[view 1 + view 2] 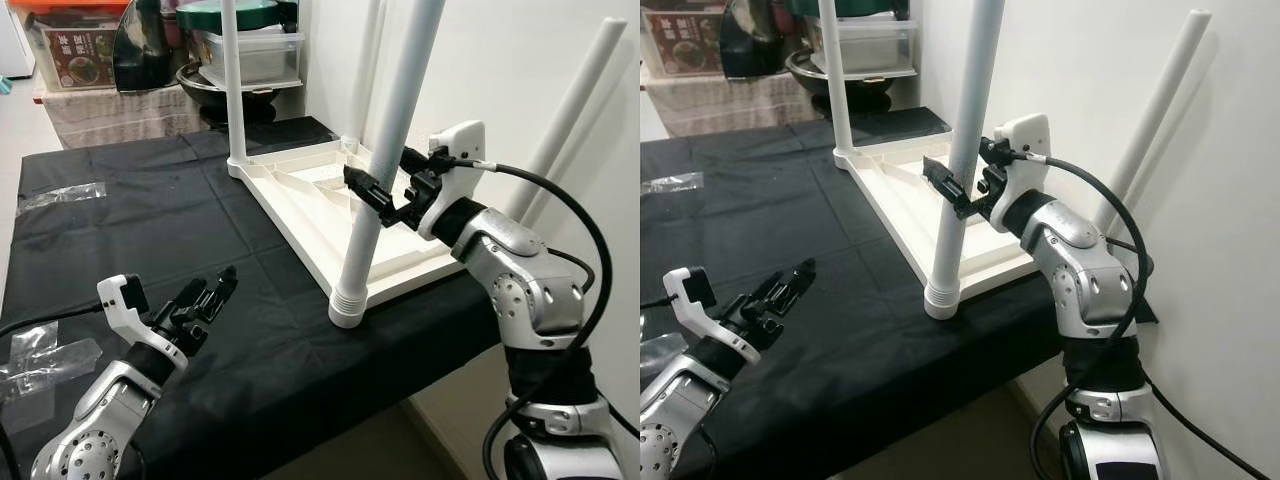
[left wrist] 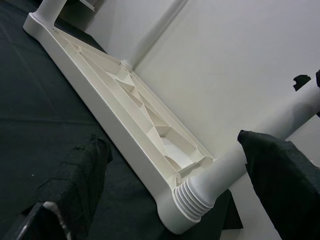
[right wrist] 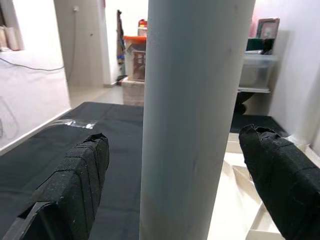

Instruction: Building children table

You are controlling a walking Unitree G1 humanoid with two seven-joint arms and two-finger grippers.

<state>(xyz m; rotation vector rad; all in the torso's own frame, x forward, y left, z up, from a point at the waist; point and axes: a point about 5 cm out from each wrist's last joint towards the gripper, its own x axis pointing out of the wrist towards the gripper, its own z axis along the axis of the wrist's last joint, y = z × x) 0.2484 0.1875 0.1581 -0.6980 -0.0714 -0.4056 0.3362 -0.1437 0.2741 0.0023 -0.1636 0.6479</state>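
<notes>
Down at seven o'clock, nearest the camera, the left gripper [image 1: 205, 296] hovers over the black cloth [image 1: 120, 250], fingers spread and holding nothing, aimed toward the white work ahead. There, at the near edge of the cloth-draped table [image 1: 300, 420], sits the children's table [image 1: 300, 195], flipped upside down so its ribbed underside faces up, running from centre toward twelve o'clock along the wall. At its near corner stands the near leg [image 1: 385, 170], upright and seated in a threaded collar. Up at three o'clock, the right gripper [image 1: 385, 200] reaches in from the wall side with one black finger on either side of that leg; in the right wrist view the fingers [image 3: 75, 185] stand apart from the white tube, open around it rather than clamped, though contact on the hidden side is hard to judge. Further back at twelve o'clock the far leg [image 1: 232, 85] rises from the opposite corner, and at two o'clock another leg [image 1: 570, 110] stands at the corner by the white wall [image 1: 500, 70]. Strips of clear tape [image 1: 60, 195] lie on the cloth at nine o'clock. Beyond the table, at eleven o'clock, storage boxes [image 1: 250, 55] and household clutter are stacked.
</notes>
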